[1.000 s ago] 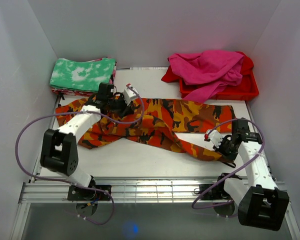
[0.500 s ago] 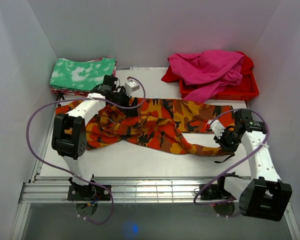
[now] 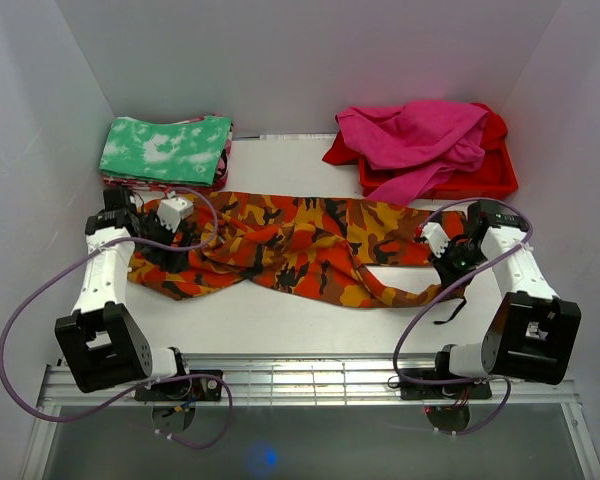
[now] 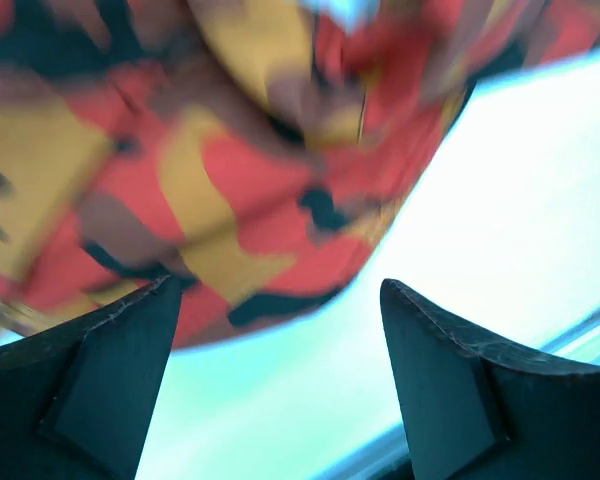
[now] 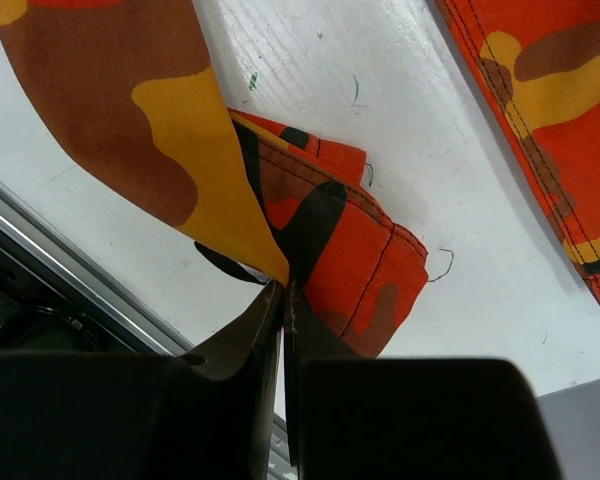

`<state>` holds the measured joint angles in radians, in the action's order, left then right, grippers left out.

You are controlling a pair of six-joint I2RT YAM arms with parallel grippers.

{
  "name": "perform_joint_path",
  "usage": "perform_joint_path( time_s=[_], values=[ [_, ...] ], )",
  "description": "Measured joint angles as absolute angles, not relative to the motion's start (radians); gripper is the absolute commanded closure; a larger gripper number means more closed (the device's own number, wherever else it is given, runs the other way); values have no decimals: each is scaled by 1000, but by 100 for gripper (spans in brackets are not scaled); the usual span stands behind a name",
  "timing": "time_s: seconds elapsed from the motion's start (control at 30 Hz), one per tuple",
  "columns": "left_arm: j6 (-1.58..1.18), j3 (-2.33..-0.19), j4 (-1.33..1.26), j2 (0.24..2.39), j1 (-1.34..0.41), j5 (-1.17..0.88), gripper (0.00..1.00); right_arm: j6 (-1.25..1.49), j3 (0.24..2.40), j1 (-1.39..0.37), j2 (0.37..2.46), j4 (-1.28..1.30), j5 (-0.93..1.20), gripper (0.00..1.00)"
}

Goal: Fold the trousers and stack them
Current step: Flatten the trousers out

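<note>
1. Risk, right side: the right pincer (image 5: 282, 287) is closed on a thin pinch of the trousers (image 3: 300, 245), at the folded end of one leg. My judgement: with so little cloth between the fingers, a firm pull could strip the hem out and drop the leg.
2. Risk, left side: the left pincer (image 4: 280, 292) stands wide open with nothing between the fingers, and the cloth lies just beyond the tips. The cloth there is heaped, so a closing grip may take several layers at once and lock the twist in.
3. Risk, cable: the left arm's purple cable (image 3: 202, 212) arcs over the left end of the garment. A sweep could snag it or drag the cloth.
4. Risk, edge: the held leg end sits close to the near edge of the surface (image 3: 280, 312). Slack let go there may slide toward the rail.
5. Left wrist view is blurred, so seam detail cannot be read there.
6. Position: the trousers lie across the middle of the surface, left to right. They sit in front of the green-and-white folded stack (image 3: 166, 150) at far left and the red tray (image 3: 485, 182) with the magenta garment (image 3: 415, 135) at far right.
7. Look: orange, red, yellow and dark brown camouflage, soft and rumpled.
   - The far leg lies fairly flat toward the right.
   - The near leg runs diagonally to the right pincer.
   - The middle is twisted and the left end is bunched.
   - Not yet folded.
</note>
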<state>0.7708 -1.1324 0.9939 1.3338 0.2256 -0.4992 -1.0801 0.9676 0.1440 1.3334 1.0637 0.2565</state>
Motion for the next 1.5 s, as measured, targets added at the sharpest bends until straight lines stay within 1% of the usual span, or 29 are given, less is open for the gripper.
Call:
perform_joint_path(
  time_s=[0.2, 0.27, 0.37, 0.43, 0.53, 0.57, 0.63, 0.73, 0.8, 0.9, 0.93, 1.0, 1.03, 1.13, 1.17, 1.23, 1.3, 1.47, 1.5],
  values=[
    [871, -800, 895, 1284, 257, -349, 12, -1063, 984, 155, 1398, 1040, 247, 92],
    [898, -706, 857, 1259, 257, -307, 9, -1057, 986, 166, 1416, 1029, 242, 92],
    [917, -617, 775, 1232, 257, -269, 9, -1054, 986, 188, 1435, 1021, 238, 92],
    [914, -589, 728, 1220, 257, -256, 13, -1053, 986, 197, 1444, 1018, 237, 92],
    [892, -582, 690, 1213, 257, -250, 36, -1053, 986, 204, 1452, 1015, 236, 92],
    [890, -586, 673, 1219, 255, -246, 47, -1053, 986, 206, 1454, 1013, 234, 92],
    [902, -608, 654, 1246, 252, -228, 52, -1054, 987, 210, 1460, 1013, 234, 92],
    [974, -710, 712, 1309, 252, -186, 72, -1055, 994, 228, 1472, 1013, 233, 92],
    [1033, -818, 773, 1324, 253, -157, 77, -1058, 1000, 245, 1478, 1011, 231, 92],
    [1131, -976, 852, 1320, 253, -103, 82, -1065, 1002, 268, 1479, 1010, 229, 92],
    [1169, -1016, 870, 1314, 253, -78, 89, -1066, 1003, 271, 1479, 1011, 228, 92],
    [1245, -1058, 907, 1287, 259, -27, 97, -1069, 1008, 275, 1480, 1011, 227, 92],
    [1281, -1065, 926, 1272, 263, -4, 89, -1070, 1012, 275, 1480, 1011, 227, 92],
    [1321, -1072, 973, 1252, 273, 20, 59, -1074, 1020, 275, 1481, 1013, 228, 92],
    [1307, -1078, 981, 1255, 278, 12, 47, -1074, 1021, 275, 1481, 1015, 229, 92],
    [1263, -1086, 986, 1267, 289, -30, 40, -1074, 1025, 275, 1481, 1018, 233, 92],
    [1216, -1074, 979, 1274, 295, -95, 28, -1073, 1029, 275, 1483, 1021, 236, 92],
    [1140, -906, 914, 1268, 299, -255, 23, -1073, 1040, 275, 1494, 1024, 239, 92],
    [1132, -877, 907, 1271, 299, -274, 20, -1073, 1040, 275, 1494, 1026, 239, 92]
  ],
)
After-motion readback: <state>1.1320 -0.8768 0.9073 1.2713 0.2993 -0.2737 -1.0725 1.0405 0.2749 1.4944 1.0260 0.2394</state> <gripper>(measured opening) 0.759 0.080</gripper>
